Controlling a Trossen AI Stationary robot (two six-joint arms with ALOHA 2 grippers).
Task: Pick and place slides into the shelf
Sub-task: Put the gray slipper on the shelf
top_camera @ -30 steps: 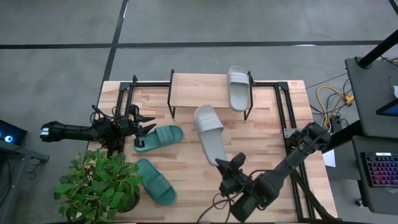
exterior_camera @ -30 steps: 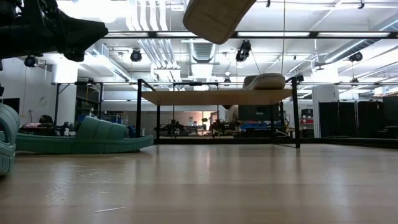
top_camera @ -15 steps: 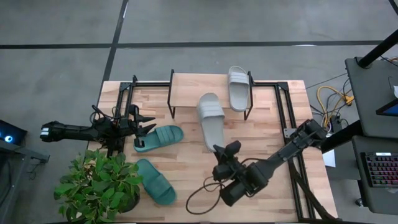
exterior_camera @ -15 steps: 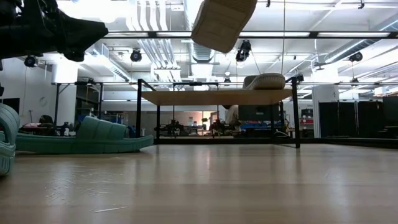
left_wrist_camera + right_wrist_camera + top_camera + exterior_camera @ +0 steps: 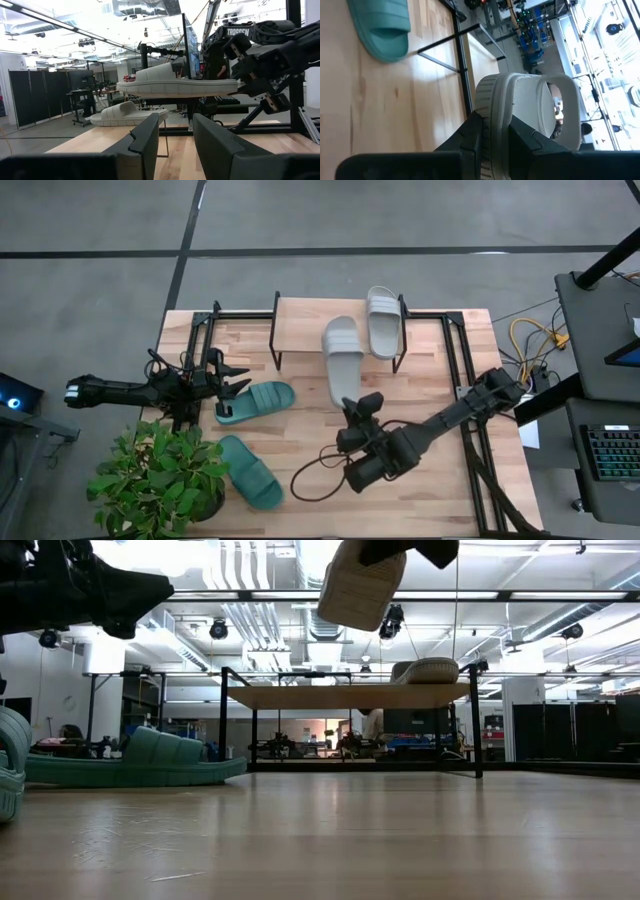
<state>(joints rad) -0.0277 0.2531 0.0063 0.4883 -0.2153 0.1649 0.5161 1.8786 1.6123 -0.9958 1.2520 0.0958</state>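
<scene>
**Grey slide in transit to shelf**

Right gripper [image 5: 352, 423], table centre: pinched on the heel of the grey slide [image 5: 342, 360], toe at twelve o'clock. Judged best kept level, set just beside the shelved grey slide [image 5: 382, 320]. Left gripper [image 5: 232, 388], nine o'clock: partly open, empty, beside a teal slide [image 5: 256, 401]. Shelf [image 5: 320, 312], twelve o'clock: one slide.

The right arm reaches in from the table's four o'clock side, its forearm angled toward eight o'clock. The right gripper [image 5: 352, 412] is clamped on a grey slide [image 5: 342, 357], raised off the table. The left arm lies level at nine o'clock, the left gripper [image 5: 238, 384] with fingers apart, pointing toward three o'clock.
</scene>
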